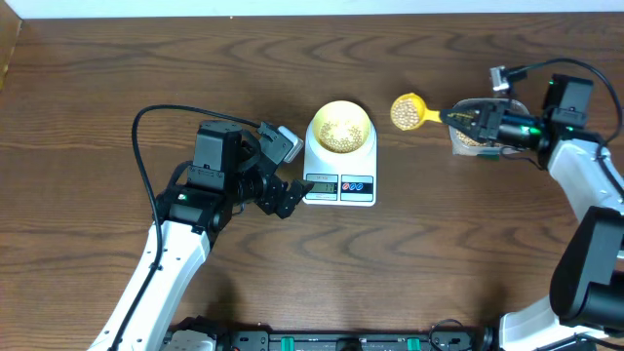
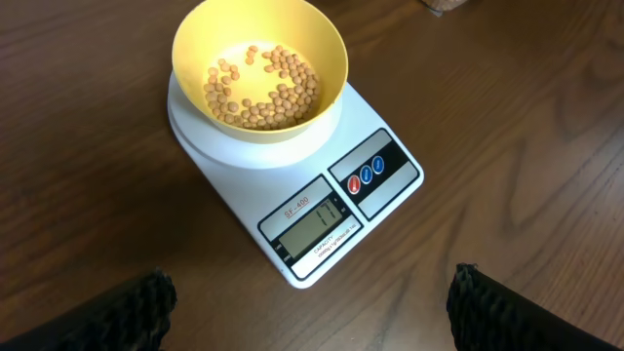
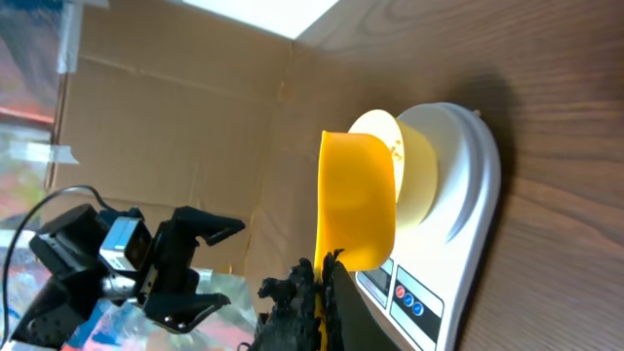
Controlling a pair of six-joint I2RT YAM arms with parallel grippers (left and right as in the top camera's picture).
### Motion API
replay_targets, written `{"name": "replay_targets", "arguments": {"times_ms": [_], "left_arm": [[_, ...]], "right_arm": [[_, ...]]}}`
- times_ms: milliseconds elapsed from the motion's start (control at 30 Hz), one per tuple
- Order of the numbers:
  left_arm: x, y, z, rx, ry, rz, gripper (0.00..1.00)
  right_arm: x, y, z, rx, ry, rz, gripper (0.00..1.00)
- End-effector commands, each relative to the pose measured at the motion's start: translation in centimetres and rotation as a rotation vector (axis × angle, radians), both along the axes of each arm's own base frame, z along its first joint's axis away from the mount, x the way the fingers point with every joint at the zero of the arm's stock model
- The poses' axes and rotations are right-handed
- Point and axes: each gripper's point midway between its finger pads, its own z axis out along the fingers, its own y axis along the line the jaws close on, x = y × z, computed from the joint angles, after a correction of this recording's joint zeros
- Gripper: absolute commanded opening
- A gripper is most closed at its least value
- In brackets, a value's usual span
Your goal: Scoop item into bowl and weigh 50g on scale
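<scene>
You have the right gripper (image 1: 458, 117) clamped on the yellow scoop (image 1: 420, 100), level so no beans (image 1: 405, 112) spill short of the bowl (image 1: 315, 121) on the scale (image 2: 244, 185), while the left gripper (image 1: 292, 174) hangs beside it, fingers apart, empty.

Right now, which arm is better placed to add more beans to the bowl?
Right. Its gripper holds the yellow scoop, loaded with beans, near the bowl on the scale. The left gripper is open and empty.
</scene>
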Motion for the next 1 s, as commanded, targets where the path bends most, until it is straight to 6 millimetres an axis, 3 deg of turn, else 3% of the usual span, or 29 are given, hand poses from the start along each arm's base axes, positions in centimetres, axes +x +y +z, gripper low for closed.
{"name": "replay_targets", "arguments": {"times_ms": [0,433,967], "left_arm": [[0.0,0.2,0.1,0.004,-0.008,0.005,0.91],[0.0,0.2,0.1,0.004,-0.008,0.005,0.91],[0.0,0.2,0.1,0.004,-0.008,0.005,0.91]], "right_arm": [[0.4,1.9,-0.1,0.01,0.067,0.008,0.01],[1.9,6.8,0.6,-0.013,0.083,-0.004,0.01],[2.1,9.2,0.5,-0.058,0.035,0.004,0.01]]}}
